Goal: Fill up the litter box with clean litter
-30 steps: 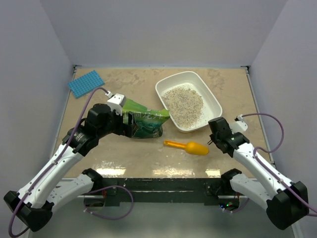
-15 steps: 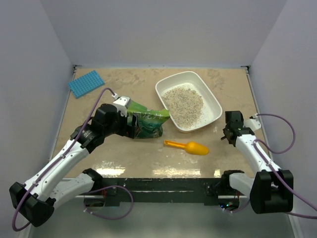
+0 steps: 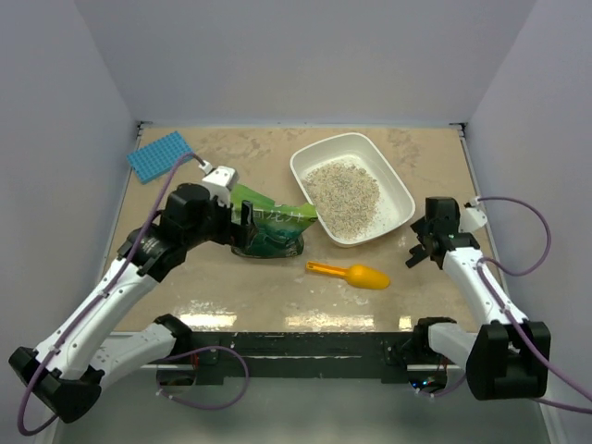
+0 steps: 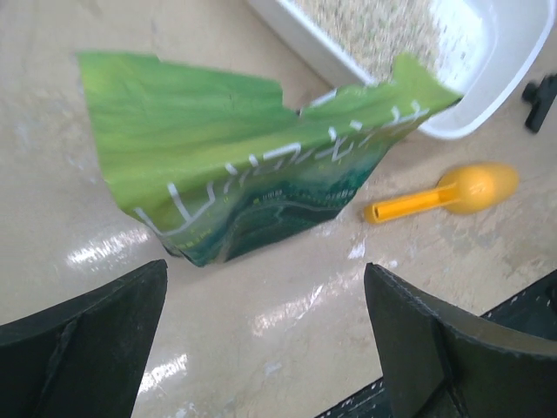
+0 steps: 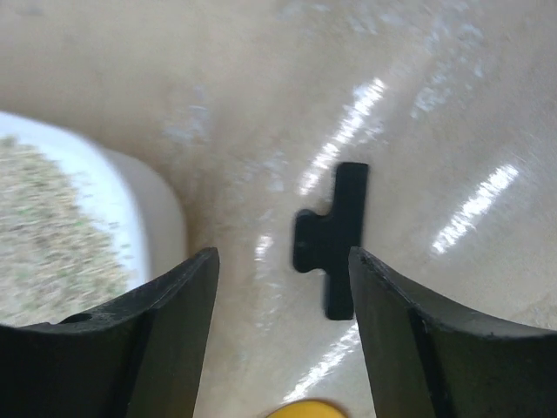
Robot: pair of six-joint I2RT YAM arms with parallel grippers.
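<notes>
The white litter box (image 3: pixel 400 191) stands right of the table's middle, with a heap of clean litter (image 3: pixel 343 192) inside. The left wrist view catches its near corner (image 4: pixel 487 96) and litter (image 4: pixel 383 26). The right wrist view shows its rim (image 5: pixel 152 218) and litter (image 5: pixel 43 235). My left gripper (image 3: pixel 242 228) is wide open just short of a green pouch bag (image 3: pixel 273 231) that stands upright. In its own view this gripper (image 4: pixel 265 331) holds nothing. My right gripper (image 3: pixel 416 246) is open and empty, right of the box (image 5: pixel 283 296).
An orange-yellow scoop (image 3: pixel 356 275) lies on the table in front of the box, also visible from the left wrist (image 4: pixel 452 196). A blue gridded mat (image 3: pixel 159 155) sits at the back left. A small black T-shaped piece (image 5: pixel 335 239) lies on the table ahead of the right fingers.
My right arm has swung right, away from the scoop, and its jaws have opened. My left arm has drawn slightly back from the bag. Bag, scoop and box stay put.
</notes>
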